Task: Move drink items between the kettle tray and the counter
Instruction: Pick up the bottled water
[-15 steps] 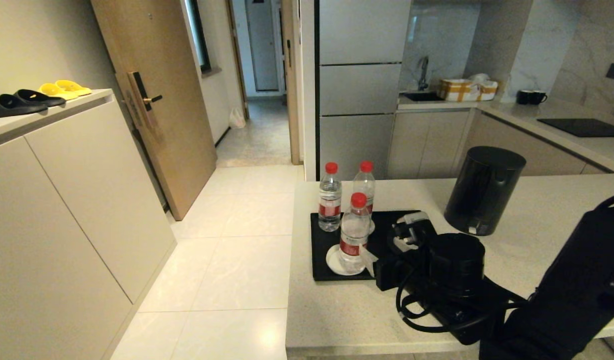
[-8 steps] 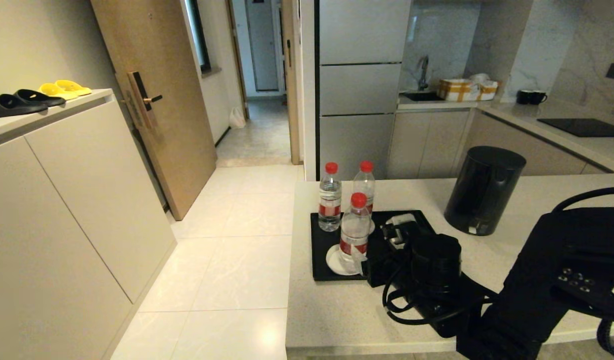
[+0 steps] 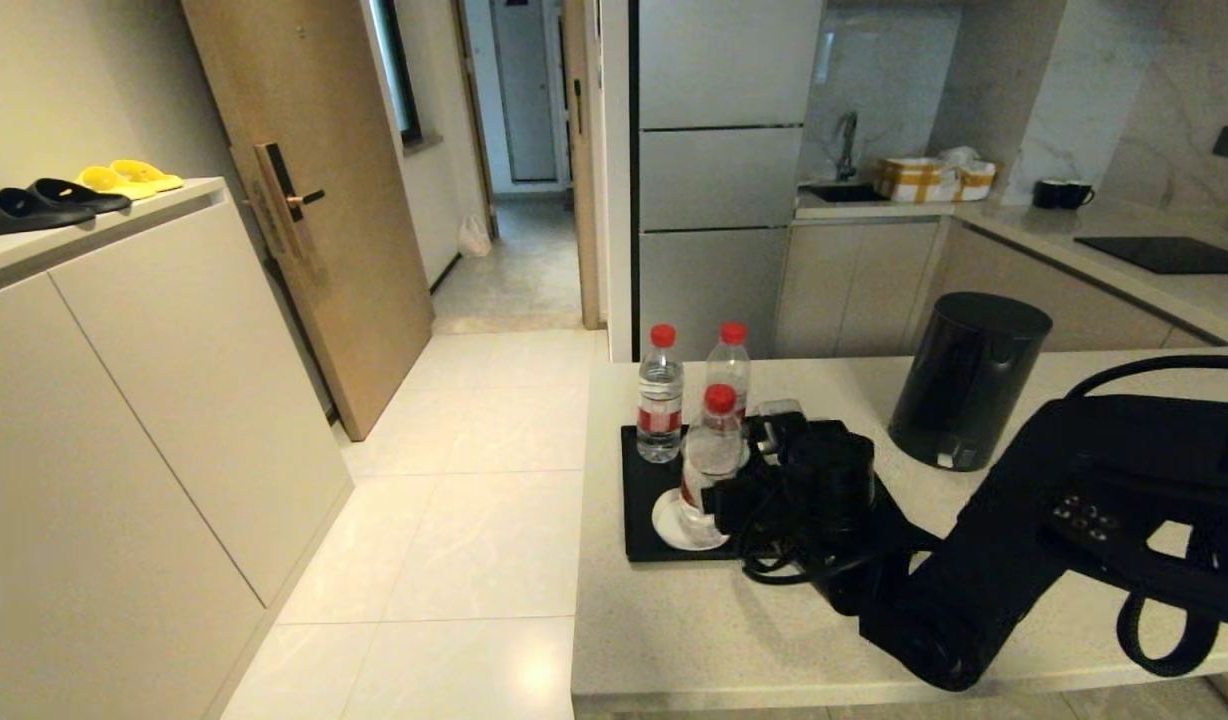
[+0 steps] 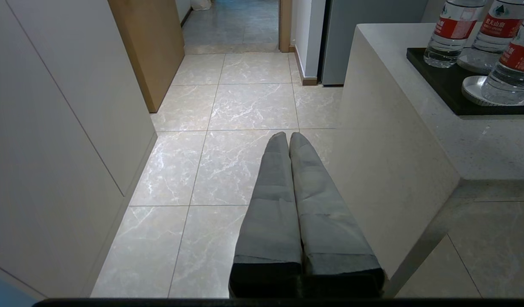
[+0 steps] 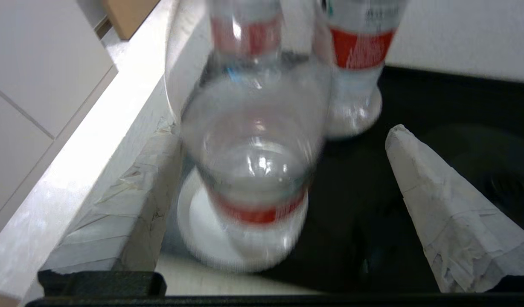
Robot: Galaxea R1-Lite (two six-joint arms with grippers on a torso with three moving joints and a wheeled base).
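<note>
Three water bottles (image 3: 711,450) on kettle tray (image 3: 638,520) — right claw (image 5: 283,187) spread around nearest.

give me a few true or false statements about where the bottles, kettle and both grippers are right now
1. Three clear plastic water bottles with red caps stand on the flat black rectangular tray. True; the nearest one sits on a white round saucer.
2. The tall matte black electric kettle stands on the tray. False: it stands on the pale speckled stone counter, beside the tray.
3. The right gripper is open, its fingers either side of the nearest bottle. True.
4. The left gripper holds a bottle. False: it is shut on nothing, out over the tiled floor.
</note>
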